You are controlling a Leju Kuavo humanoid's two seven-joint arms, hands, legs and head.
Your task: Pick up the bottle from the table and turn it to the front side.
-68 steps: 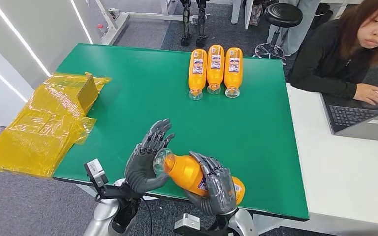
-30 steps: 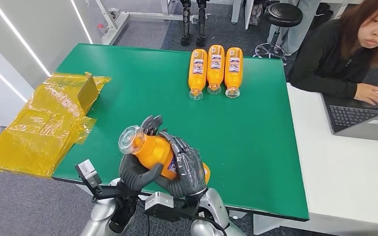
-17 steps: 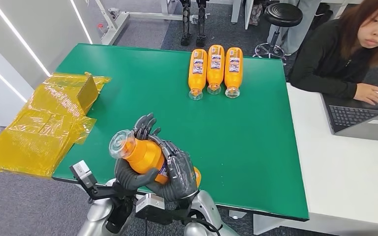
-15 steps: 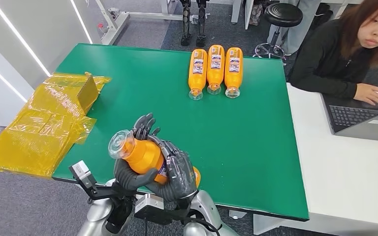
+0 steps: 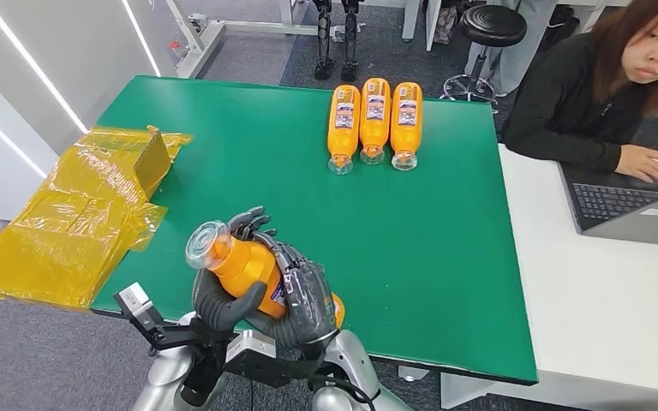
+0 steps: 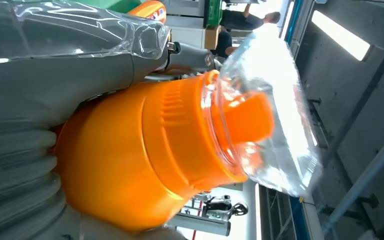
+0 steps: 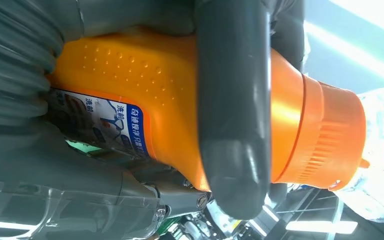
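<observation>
An orange bottle (image 5: 244, 265) with a clear cap (image 5: 204, 245) is lifted off the green table (image 5: 248, 163), near its front left edge, cap pointing up and to the left. My left hand (image 5: 223, 301) grips it from below and behind. My right hand (image 5: 304, 295) wraps over its label side. In the left wrist view the orange bottle (image 6: 145, 150) and its clear cap (image 6: 275, 115) sit against the grey thumb. In the right wrist view a dark finger (image 7: 232, 110) lies across the orange bottle (image 7: 125, 80), whose blue and white label (image 7: 105, 125) shows.
Three more orange bottles (image 5: 374, 120) lie side by side at the table's far edge. Crumpled yellow plastic wrap (image 5: 77, 214) hangs off the left side. A person (image 5: 604, 86) sits at the right by a laptop (image 5: 625, 210) on a white desk.
Both hands have lifted the bottle a little higher and carried it left. Its cap end has swung up and leftward. In the last half second it shifted only slightly further left.
</observation>
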